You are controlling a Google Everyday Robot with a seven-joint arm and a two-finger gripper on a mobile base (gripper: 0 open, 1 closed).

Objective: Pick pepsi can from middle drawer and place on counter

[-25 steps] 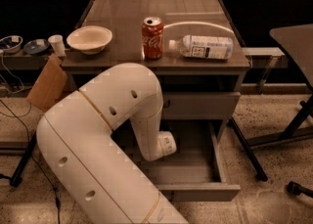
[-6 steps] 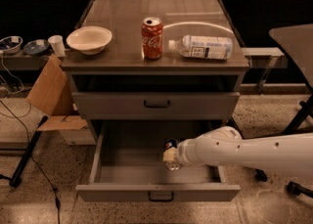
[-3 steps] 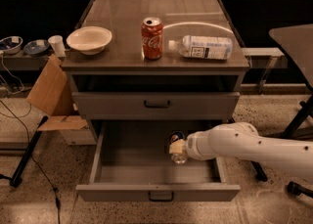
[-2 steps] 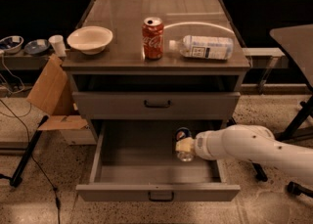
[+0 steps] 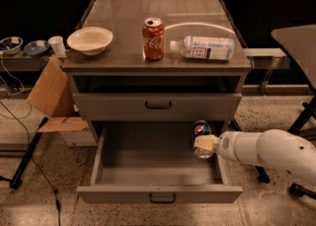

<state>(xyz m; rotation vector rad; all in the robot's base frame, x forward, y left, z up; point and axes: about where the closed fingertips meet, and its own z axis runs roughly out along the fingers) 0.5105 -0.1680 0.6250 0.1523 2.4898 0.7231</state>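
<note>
The middle drawer [image 5: 148, 168] is pulled wide open at the bottom of the grey cabinet, and its floor looks bare. My gripper [image 5: 204, 144] reaches in from the right on a white arm and is shut on the pepsi can [image 5: 201, 130], a dark blue can with its round logo showing. The can is held above the drawer's right side, just under the shut drawer front above. The counter [image 5: 123, 27] is the grey-brown top of the cabinet.
On the counter stand a red Coca-Cola can [image 5: 153, 38], a white bowl [image 5: 90, 40] at the left and a clear water bottle [image 5: 205, 48] lying on its side at the right. A cardboard box [image 5: 52, 94] sits left of the cabinet. A chair base [image 5: 301, 121] stands at the right.
My gripper has risen and shifted right with the pepsi can, lifting it from the drawer floor to near the drawer's upper right. Much earlier, the arm blocked the drawer's front.
</note>
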